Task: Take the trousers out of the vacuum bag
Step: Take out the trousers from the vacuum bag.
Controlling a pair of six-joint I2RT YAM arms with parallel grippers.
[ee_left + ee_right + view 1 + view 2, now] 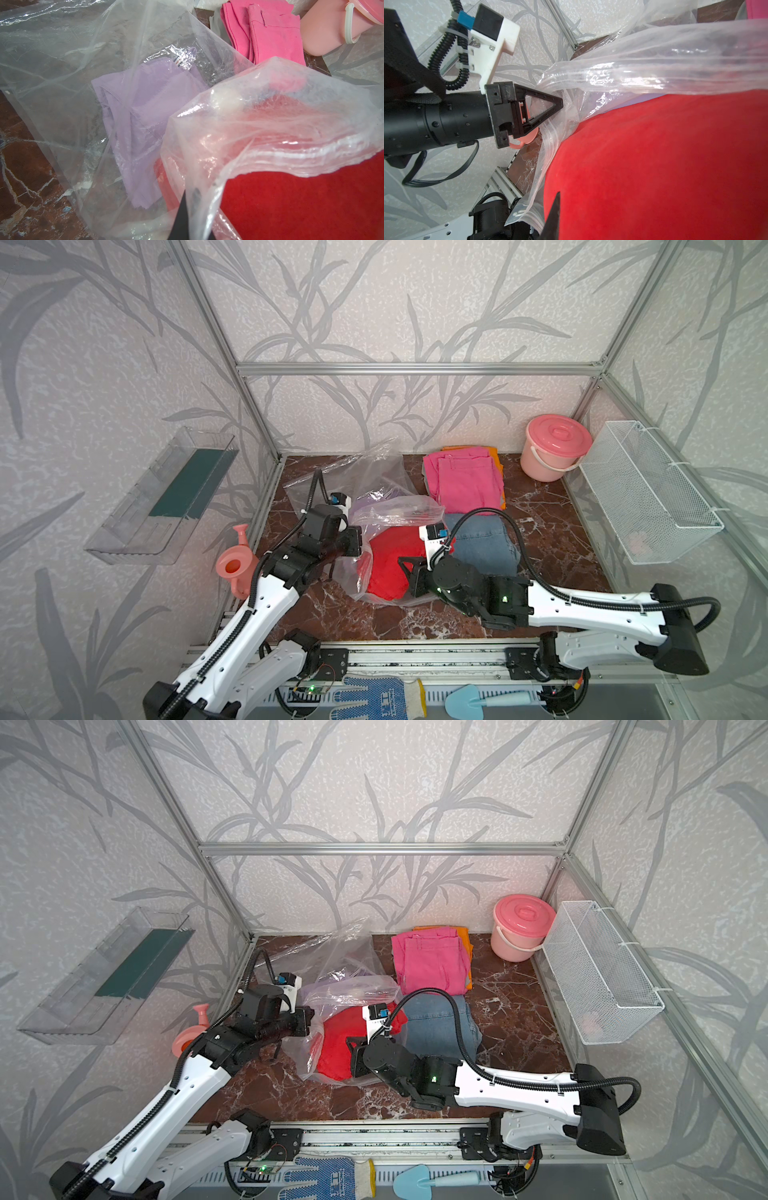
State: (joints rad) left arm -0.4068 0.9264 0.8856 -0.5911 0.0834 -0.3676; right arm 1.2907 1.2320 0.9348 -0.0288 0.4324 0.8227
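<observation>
- Right wrist view: my left fingers point(557, 103) are clamped tight on a bunched fold of the vacuum bag point(633, 62) at its mouth, lifting the plastic off the red trousers point(654, 166).
- Only one tip of my right fingers point(554, 207) shows, pressed against red cloth. The other tip is buried. They're nearly closed, and I read it as a pinch on the red trousers.
- In both top views the red trousers lie on the table point(540, 539), front-centre. The near part is clear of the film and the far part is under the bag mouth.
- Left wrist view: the lilac trousers point(145, 99) sit deeper in the bag, fully under plastic.
- Out already: the hot pink trousers point(461, 477) stacked on the orange trousers point(495, 456) at the back, and the denim trousers point(482, 543) just beside the red pair.
- Step in hand, as I judge it: pulling the red pair out. Two pairs are left inside, so we're past halfway.
- Next move: draw my right fingers away from the bag mouth towards the denim side while the left ones anchor the film. The zip edge may snag and drag along. After that, go in for the lilac.
</observation>
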